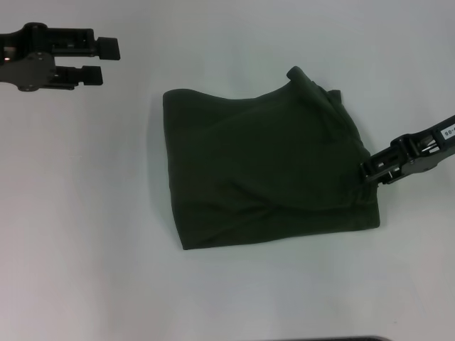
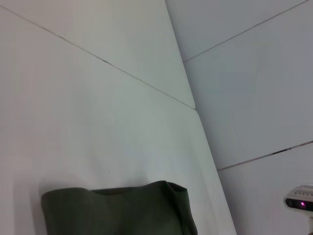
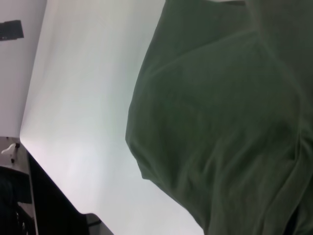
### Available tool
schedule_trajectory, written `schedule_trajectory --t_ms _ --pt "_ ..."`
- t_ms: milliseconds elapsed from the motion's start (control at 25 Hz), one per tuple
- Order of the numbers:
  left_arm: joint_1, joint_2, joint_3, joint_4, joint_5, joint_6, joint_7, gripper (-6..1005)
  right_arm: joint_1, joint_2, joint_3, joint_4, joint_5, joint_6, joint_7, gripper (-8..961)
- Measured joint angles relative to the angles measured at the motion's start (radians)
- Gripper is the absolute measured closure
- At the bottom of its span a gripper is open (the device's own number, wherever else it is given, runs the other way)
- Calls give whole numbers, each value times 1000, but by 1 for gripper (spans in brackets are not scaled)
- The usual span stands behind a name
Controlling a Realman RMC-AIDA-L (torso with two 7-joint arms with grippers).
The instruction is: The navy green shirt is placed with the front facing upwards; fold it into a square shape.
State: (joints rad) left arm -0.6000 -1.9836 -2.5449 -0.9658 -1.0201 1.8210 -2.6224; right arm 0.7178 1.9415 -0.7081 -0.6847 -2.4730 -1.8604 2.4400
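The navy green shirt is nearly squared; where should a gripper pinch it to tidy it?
Probably the bunched far right corner of the navy green shirt, approached from the right: its layers stand proud there, and the right gripper is already at that edge. The left gripper hovers open, apart.

No readable text anywhere; small white tag on right hand [image 1: 372, 170] illegible.

Both hands are matte black, blocky metal. The left hand [image 1: 104, 61] has two squared fingers with flat pads. The right hand [image 1: 370, 170] carries a small white label.
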Motion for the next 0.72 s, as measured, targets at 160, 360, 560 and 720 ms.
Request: schedule_trajectory --t_ms 160,360,560,720 --pt "-2 -2 0 10 0 -9 2 238 -1 -2 -3 7 -1 2 1 463" --pt "-9 -3 2 12 0 -10 3 238 -8 -1 -35 8 -10 19 0 487" --pt "-11 -4 4 12 0 -11 4 238 -7 -1 -48 -8 -8 18 -1 512" --pt "-7 -4 3 12 0 -11 4 239 -2 -5 -44 -14 -2 11 0 748"
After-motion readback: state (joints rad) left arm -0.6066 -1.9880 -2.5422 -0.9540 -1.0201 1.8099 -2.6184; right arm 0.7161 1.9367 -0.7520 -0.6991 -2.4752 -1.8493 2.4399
